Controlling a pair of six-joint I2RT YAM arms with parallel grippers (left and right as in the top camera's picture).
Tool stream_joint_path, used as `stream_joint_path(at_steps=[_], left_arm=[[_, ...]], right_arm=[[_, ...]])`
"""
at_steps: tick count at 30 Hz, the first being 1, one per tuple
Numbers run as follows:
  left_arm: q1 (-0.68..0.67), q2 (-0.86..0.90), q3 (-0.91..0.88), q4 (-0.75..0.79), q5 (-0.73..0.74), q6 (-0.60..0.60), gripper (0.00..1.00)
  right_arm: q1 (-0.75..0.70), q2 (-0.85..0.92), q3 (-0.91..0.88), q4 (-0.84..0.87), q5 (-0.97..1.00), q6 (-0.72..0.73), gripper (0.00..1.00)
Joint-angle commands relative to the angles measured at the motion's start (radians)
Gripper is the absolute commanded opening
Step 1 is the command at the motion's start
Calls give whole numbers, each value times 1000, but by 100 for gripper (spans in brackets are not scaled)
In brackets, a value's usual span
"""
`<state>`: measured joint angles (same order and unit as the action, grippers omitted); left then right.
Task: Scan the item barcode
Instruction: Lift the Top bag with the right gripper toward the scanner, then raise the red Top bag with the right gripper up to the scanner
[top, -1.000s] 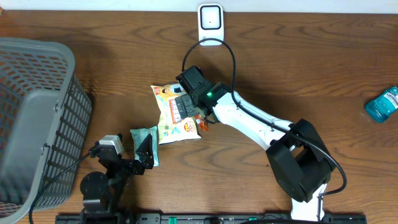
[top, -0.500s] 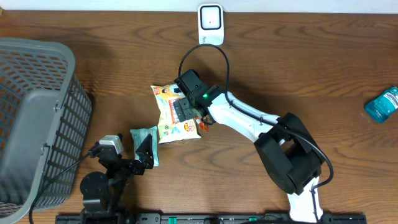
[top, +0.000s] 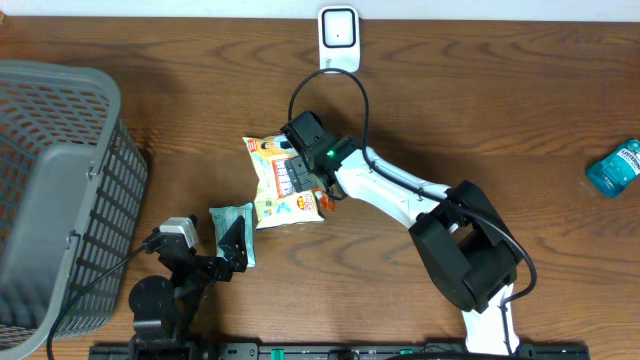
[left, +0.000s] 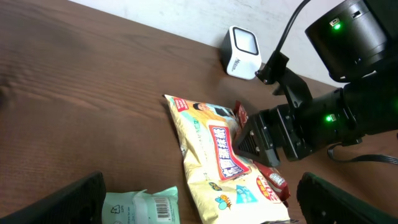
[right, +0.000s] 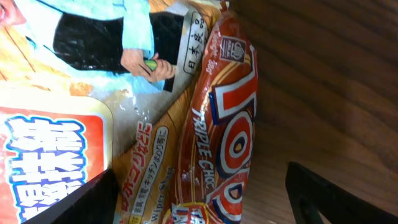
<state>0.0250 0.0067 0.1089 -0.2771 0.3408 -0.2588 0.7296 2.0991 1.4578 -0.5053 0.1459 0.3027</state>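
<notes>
Right hand (right: 202, 196): released, with its fingers spread wide and grasping nothing; it was low over the desk (top: 480, 110), nose down on the pile of packets.
Between its fingers: the red chocolate bar (right: 224, 124), lying lengthwise in the gap. Bare wood showed between the bar and one finger, while the other finger stood over the yellow snack bag (top: 272, 195).
Red chocolate bar: flat on the desk, printed side up, tucked against and partly under the snack bag's edge.
Yellow snack bag: flat near the middle of the desk, face up, its upper part hidden overhead by the right hand.
Scanner (top: 339, 40): a white unit at the far edge of the desk, well apart from the bar and the bag. A black cable looped in front of it.
Left hand (left: 208, 208): released, fingers at full spread and holding nothing, near the front edge of the desk.
Green packet (left: 140, 208): flat on the desk just beside the left hand, with a barcode label facing up.
Basket (top: 60, 190): grey mesh, at the left side.
Teal pack (top: 615, 167): alone at the far right edge.
</notes>
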Motion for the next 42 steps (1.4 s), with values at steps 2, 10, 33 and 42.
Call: stream_joint_path(at_steps=[2,10,33,42], left_arm=[[-2,-3,-12,-32,2,2,98],[-2,-3,-12,-32,2,2,98],[-2,-3,-12,-32,2,2,98],[-2,-3,-12,-32,2,2,98]], right_arm=[[-29,49,-3,-31,31,-12,76],[-103,82,-4,-52,-88,-11,61],[-121,15,-27,-40,-39,64,69],[-122,47,-72,-22,4,87,35]])
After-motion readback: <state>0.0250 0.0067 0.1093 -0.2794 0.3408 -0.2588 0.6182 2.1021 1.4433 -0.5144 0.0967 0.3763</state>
